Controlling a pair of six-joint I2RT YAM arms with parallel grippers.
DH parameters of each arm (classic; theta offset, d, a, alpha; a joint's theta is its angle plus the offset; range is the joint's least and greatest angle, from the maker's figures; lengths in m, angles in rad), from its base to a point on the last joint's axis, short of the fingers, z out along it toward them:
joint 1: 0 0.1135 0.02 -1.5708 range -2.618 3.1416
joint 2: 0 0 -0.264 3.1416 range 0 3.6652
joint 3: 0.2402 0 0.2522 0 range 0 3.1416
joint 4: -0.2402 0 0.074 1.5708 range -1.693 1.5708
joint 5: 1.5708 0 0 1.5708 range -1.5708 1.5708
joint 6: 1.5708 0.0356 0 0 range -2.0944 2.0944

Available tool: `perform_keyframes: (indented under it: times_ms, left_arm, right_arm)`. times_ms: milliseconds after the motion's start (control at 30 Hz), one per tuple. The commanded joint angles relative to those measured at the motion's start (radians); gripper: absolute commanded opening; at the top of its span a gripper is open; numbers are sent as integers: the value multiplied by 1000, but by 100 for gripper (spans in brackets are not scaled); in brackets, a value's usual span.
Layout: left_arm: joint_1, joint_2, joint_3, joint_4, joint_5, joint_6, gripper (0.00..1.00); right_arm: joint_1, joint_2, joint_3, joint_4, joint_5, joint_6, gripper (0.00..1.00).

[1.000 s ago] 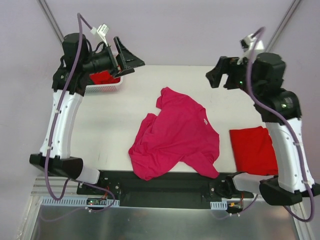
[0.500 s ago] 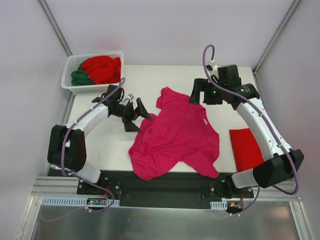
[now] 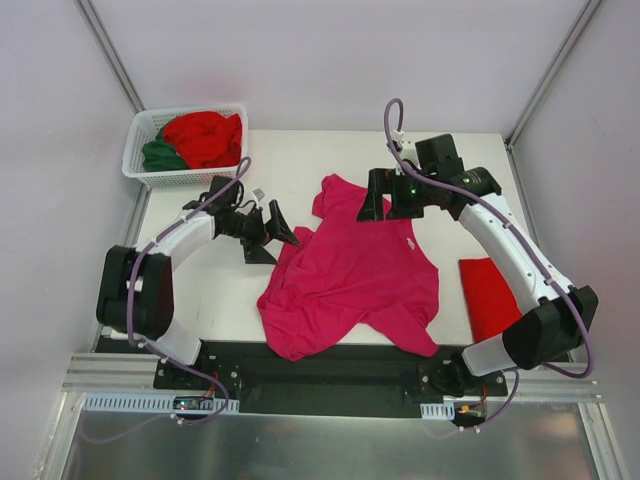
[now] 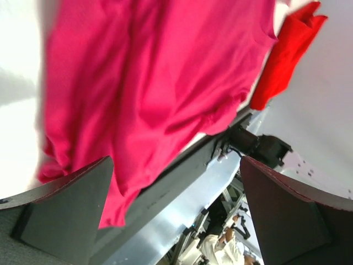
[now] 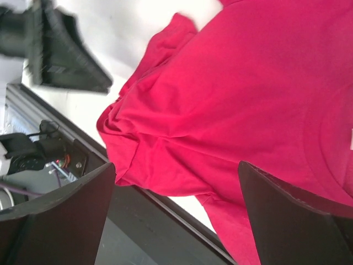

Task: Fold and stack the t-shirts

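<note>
Pink shirt (image 3: 350, 275) between two released pincers
Left pincer (image 3: 272, 236) at its left edge; right pincer (image 3: 388, 200) over its far end.

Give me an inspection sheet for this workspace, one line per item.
Surface: white table, no stains seen.
Job's things: magenta t-shirt crumpled at centre; red t-shirt folded at the right edge; red shirts and dark green shirt in white basket, far-left corner.
Clutter: nothing seen.
Claws: left claw open beside the magenta shirt's left edge; right claw open over its far part; neither holds anything.
Cables: purple cable along each arm.
Surroundings: pale walls, metal frame posts.
</note>
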Motion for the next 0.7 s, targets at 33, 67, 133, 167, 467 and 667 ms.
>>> perform_keyframes:
  times_ms: [33,67,133,167,467,667]
  left_arm:
    - [14,172,153,27,-38,94,99]
    - [14,201,187,25,-34,103,99]
    - [14,281,276,19,-26,100,99]
    - [14,307,298,21,-20,91,99]
    - [50,506,462,-1,-21,143,89]
    - [54,568,510,-57,-21,209,84]
  right_arm:
    - [16,-83,22,-3,-65,8,96]
    - [16,-91,22,-5,-65,6,96]
    - [14,-103,23,-11,-64,3,96]
    - [14,-115,25,-15,-61,0,96]
    - [14,-175,17,-40,-62,-4,96]
    - [13,-201,-21,-49,-59,-8,96]
